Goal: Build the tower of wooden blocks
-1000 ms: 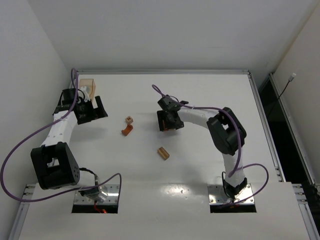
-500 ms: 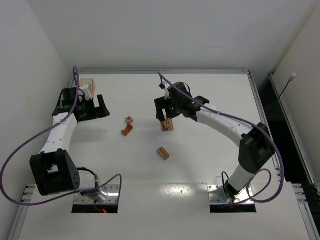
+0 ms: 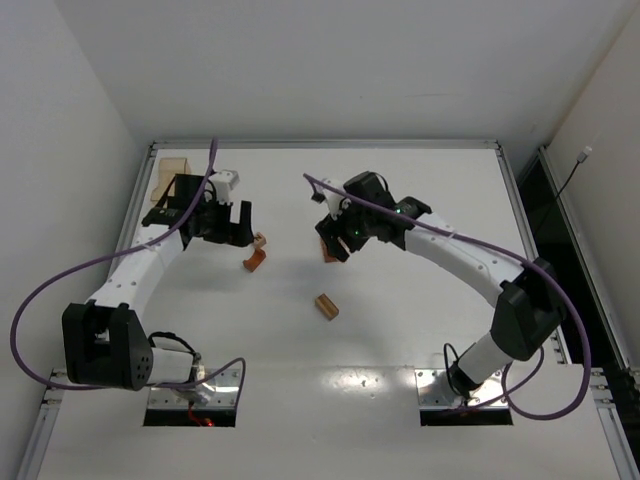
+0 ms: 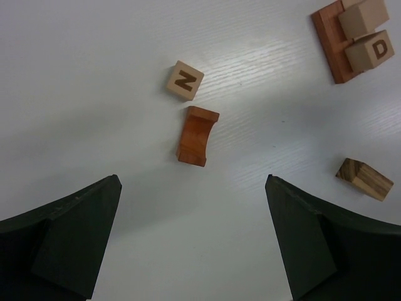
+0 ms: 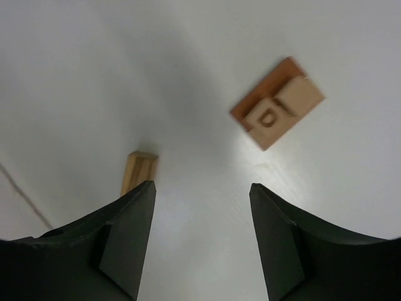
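Wood block tower is only a low stack so far, mid-table, w/ loose pcs around it. From my side outward:

Both arm bases sit on metal plates at the near edge, purple cables looping off them. Table is white and matte, w/ faint grain and a soft glare patch in the left wrist view.

Striped bar lies alone, nearest the bases. Next out is the arch piece, red-brown, lying on its side. N cube is just beyond it, close but not touching.

The stack is a red-brown slab flat on the table w/ two tan cubes side by side on top, a D cube and a plain cube.

Right gripper hangs over the stack. Its jaws are apart w/ only bare table between them, and the stack sits off to one side in its wrist cam. Left gripper hangs just left of the N cube, jaws spread wide, nothing held.

Amber box sits in the far-left corner, well apart from the blocks. A metal rail edges the far side. Plain white walls close in at back and left, and there's a dark gap past the right rail.
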